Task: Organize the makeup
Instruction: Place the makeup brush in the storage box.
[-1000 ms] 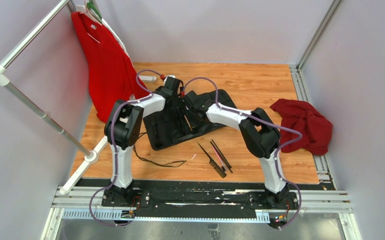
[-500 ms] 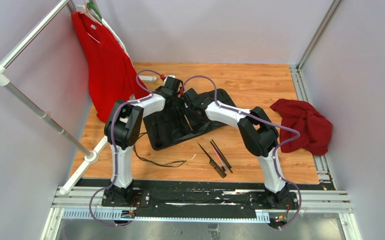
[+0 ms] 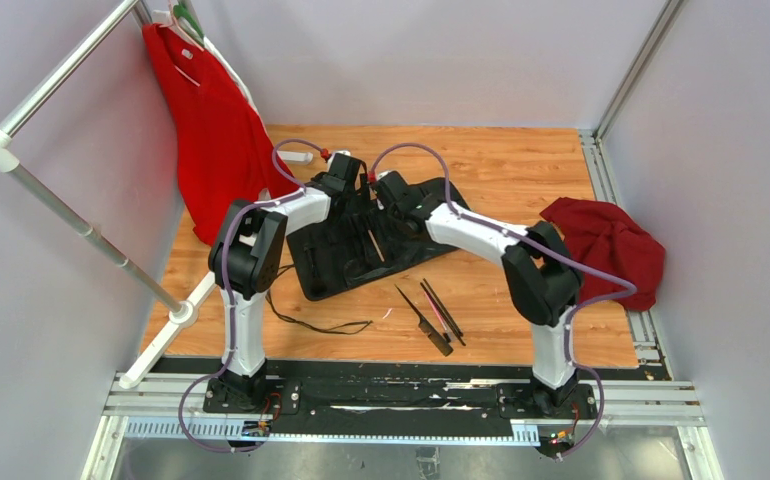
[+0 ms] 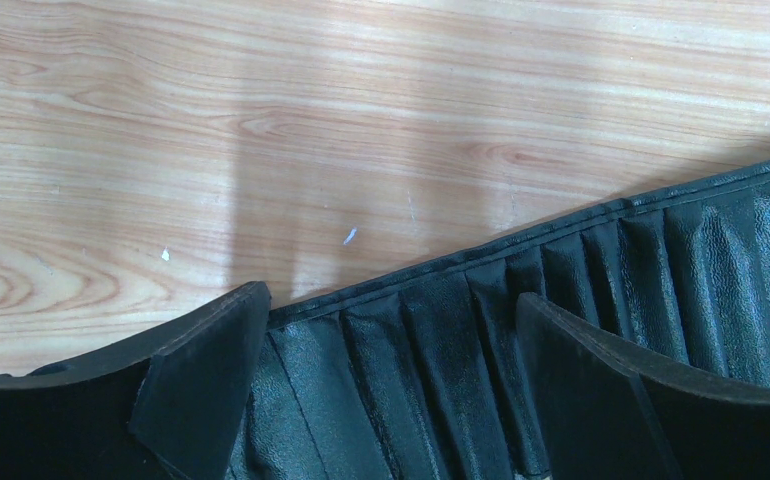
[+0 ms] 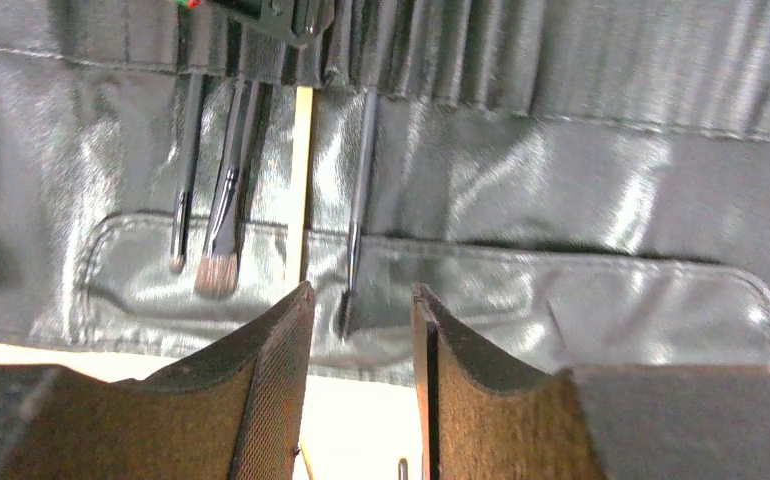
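The black roll-up case (image 3: 361,262) lies open on the wood table. My left gripper (image 3: 349,200) is open and empty, its fingers straddling the case's slotted edge (image 4: 481,300). My right gripper (image 3: 391,202) hovers just beside it over the case, jaws slightly apart with nothing between them (image 5: 361,292). The right wrist view shows several makeup tools tucked in the slots: a thin black brush (image 5: 183,190), a brown-tipped brush (image 5: 221,240), a pale stick (image 5: 301,180) and a thin dark brush (image 5: 357,220). A comb-like tool (image 3: 424,321) and two thin pink-accented tools (image 3: 443,312) lie loose in front of the case.
A thin black looped cord (image 3: 311,322) lies front left of the case. A crumpled red cloth (image 3: 609,245) sits at the right edge. A red garment (image 3: 211,130) hangs from a white rack (image 3: 81,230) on the left.
My right arm has moved, raising its gripper a little higher over the case. The left arm and the loose tools have not moved.
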### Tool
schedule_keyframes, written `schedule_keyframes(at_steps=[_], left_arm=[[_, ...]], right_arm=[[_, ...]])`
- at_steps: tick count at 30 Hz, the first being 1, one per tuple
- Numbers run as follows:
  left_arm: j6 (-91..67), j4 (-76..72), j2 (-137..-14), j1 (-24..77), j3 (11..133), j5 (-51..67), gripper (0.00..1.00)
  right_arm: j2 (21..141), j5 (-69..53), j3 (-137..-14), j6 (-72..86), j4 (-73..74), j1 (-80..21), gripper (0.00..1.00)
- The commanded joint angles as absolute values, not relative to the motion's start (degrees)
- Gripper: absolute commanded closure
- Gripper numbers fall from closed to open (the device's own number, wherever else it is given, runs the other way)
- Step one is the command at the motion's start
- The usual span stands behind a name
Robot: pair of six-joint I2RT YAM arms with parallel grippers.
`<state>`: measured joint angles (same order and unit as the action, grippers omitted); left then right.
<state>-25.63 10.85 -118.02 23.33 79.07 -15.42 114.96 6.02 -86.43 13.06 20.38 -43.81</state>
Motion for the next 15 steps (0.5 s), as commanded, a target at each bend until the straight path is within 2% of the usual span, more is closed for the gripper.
schedule_keyframes(at_steps=[1,15], left_arm=[[-26.5,16.4,-120.1,23.2,77.3,-13.2,0.01],[-26.1,16.3,-119.2,23.3,76.8,-13.8,0.01]], right_arm=[[106.1,8.9,-81.9,11.8,19.9,-42.9,0.59],[83.0,12.1,-55.4,14.9,22.2,-43.7,0.55]])
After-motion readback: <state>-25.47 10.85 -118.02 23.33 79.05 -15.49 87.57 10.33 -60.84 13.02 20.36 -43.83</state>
